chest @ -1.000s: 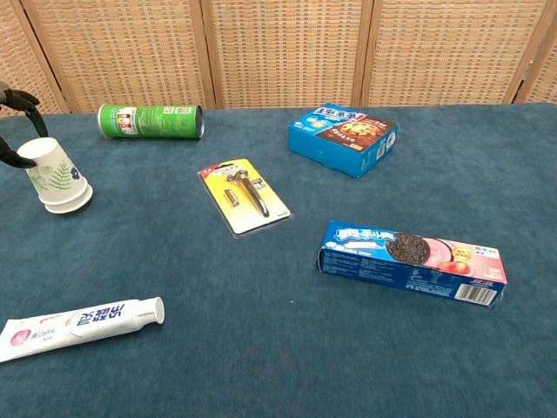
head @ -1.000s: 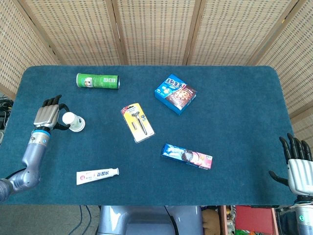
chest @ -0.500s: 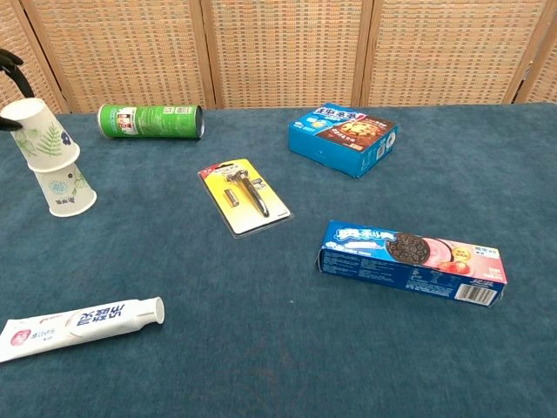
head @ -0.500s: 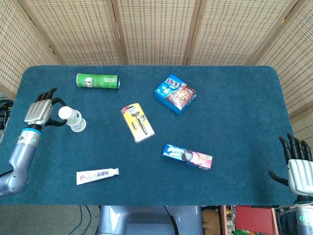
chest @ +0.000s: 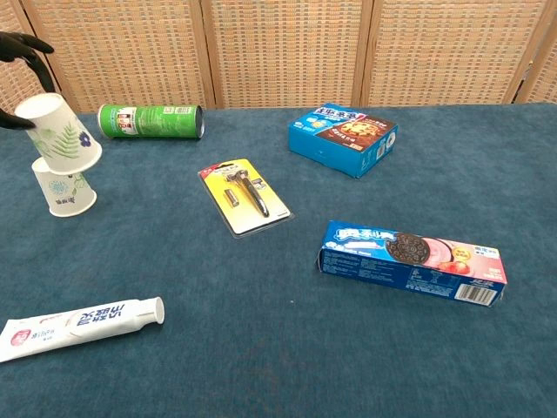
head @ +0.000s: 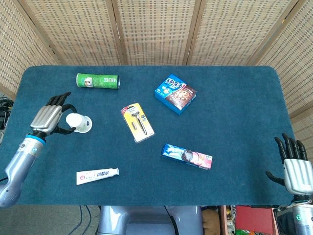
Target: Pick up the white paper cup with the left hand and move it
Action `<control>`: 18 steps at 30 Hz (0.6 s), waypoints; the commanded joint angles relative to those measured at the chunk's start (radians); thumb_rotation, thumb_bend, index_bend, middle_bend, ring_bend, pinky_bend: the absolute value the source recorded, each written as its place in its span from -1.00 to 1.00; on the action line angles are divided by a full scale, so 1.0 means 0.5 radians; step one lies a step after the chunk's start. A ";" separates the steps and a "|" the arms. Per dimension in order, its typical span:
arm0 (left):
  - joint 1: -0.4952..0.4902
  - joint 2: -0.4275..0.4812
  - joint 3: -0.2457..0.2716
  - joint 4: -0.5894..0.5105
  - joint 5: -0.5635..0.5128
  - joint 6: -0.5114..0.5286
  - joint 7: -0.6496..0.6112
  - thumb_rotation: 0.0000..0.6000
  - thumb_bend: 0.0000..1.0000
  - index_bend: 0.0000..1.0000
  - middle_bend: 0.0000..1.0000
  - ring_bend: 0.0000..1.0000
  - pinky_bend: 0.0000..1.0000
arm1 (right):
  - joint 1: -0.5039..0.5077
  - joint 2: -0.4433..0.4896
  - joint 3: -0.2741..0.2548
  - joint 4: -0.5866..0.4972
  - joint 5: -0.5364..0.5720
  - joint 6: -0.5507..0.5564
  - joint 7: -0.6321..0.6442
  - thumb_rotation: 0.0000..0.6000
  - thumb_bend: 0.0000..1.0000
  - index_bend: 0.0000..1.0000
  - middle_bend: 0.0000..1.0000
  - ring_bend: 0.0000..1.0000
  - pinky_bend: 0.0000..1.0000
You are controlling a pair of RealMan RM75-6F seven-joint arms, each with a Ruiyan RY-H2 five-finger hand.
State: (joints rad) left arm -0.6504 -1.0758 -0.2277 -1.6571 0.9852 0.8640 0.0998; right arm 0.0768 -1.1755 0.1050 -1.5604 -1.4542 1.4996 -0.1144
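My left hand [head: 49, 117] holds a white paper cup [chest: 57, 131] with a green leaf print, upside down and tilted, in the air over the table's left side. In the chest view only its dark fingertips [chest: 24, 45] show, above the cup. A second white paper cup [chest: 66, 187] stands upside down on the blue cloth just below the lifted one. From the head view the held cup [head: 77, 121] overlaps that lower cup. My right hand [head: 293, 169] hangs off the table's near right corner, fingers spread, holding nothing.
A green can [head: 98, 81] lies at the back left. A yellow blister pack [head: 137, 122] sits mid-table, a blue cookie box [head: 175, 93] behind it, a long biscuit pack [head: 187, 156] in front. A toothpaste tube [head: 97, 175] lies near the front left edge.
The left hand has lifted the leaf-print cup off a second cup that stayed on the cloth, then carried it a little to the right. The right hand has barely moved.
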 commanded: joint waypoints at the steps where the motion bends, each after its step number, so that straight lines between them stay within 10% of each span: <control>1: -0.103 -0.180 0.014 0.140 -0.155 -0.055 0.103 1.00 -0.49 -0.18 -1.00 -1.00 -1.00 | 0.001 0.000 0.001 -0.001 0.004 -0.003 0.003 1.00 -1.00 -1.00 -1.00 -1.00 -1.00; 18: -0.282 -0.588 0.043 0.667 -0.599 -0.219 0.216 1.00 -0.49 -0.18 -1.00 -1.00 -1.00 | 0.013 0.007 0.011 0.041 0.065 -0.063 0.060 1.00 -1.00 -1.00 -1.00 -1.00 -1.00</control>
State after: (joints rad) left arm -0.7843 -1.3560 -0.2087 -1.3401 0.6973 0.7665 0.2084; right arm 0.0832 -1.1718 0.1106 -1.5402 -1.4217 1.4684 -0.0841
